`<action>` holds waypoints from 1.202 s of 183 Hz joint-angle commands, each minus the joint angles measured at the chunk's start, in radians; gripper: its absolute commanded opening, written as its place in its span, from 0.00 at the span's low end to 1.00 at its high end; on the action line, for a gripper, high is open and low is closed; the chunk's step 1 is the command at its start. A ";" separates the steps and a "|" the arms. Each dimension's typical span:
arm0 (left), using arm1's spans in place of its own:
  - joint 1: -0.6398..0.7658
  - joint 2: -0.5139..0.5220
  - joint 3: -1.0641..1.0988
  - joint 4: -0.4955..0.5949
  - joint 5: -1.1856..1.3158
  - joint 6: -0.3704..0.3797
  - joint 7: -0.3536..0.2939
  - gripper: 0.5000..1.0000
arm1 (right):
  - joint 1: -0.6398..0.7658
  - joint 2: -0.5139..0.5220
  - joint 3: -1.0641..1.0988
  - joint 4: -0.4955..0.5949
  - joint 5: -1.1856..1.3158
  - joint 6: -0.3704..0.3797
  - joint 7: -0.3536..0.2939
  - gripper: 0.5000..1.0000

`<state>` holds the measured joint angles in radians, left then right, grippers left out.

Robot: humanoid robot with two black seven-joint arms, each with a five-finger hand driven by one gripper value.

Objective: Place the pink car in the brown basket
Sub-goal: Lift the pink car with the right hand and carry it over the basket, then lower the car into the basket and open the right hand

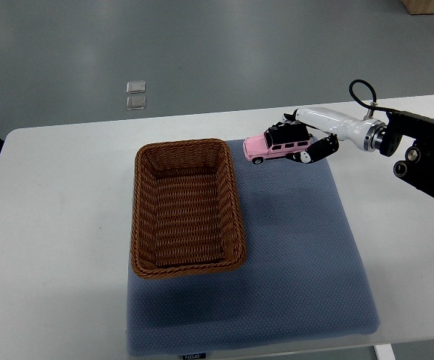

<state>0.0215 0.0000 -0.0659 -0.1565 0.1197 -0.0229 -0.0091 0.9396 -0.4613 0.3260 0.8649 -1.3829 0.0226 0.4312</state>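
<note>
Top view: right robot hand [305, 139] comes in from the right edge, fingers wrapped around the pink car [274, 146], holding it at the far edge of the blue mat [291, 255], just right of the brown basket [187, 208]. Basket sits on the mat on the white desk [52, 225].

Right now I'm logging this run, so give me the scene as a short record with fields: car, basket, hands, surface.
car: pink car with black roof, gripped at its rear end, at the blue mat's far edge
basket: brown basket, holding nothing, on the mat's left part, left of the car
right robot hand: closed on the car
left robot hand: not in view
surface: blue mat on a white table
task state: car not yet in the basket
</note>
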 commanded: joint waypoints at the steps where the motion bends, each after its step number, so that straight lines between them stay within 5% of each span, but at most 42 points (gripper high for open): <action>1: 0.000 0.000 0.000 0.000 0.000 0.000 0.000 1.00 | 0.045 0.047 0.002 0.000 0.027 0.005 -0.002 0.00; 42: 0.000 0.000 0.000 0.000 0.000 0.000 0.000 1.00 | 0.084 0.196 -0.013 0.000 0.019 0.028 -0.011 0.00; 76: 0.000 0.000 0.000 0.000 0.000 0.000 0.000 1.00 | 0.076 0.282 -0.013 -0.003 0.013 0.025 -0.009 0.47; 103: 0.000 0.000 0.000 0.000 0.000 0.000 0.000 1.00 | 0.068 0.320 -0.019 -0.023 0.013 0.025 -0.009 0.65; 157: 0.000 0.000 0.000 0.000 0.000 0.000 0.000 1.00 | 0.051 0.317 -0.045 -0.021 0.016 0.020 -0.008 0.71; 171: 0.000 0.000 0.000 0.000 0.000 0.000 0.000 1.00 | 0.050 0.308 -0.024 -0.023 0.028 0.005 -0.008 0.80; 220: 0.000 0.000 0.000 0.000 0.000 0.000 0.000 1.00 | -0.051 0.282 0.133 -0.024 0.070 -0.073 -0.008 0.81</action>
<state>0.0214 0.0000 -0.0660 -0.1562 0.1197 -0.0228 -0.0095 0.9362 -0.1638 0.3936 0.8421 -1.3488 -0.0394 0.4292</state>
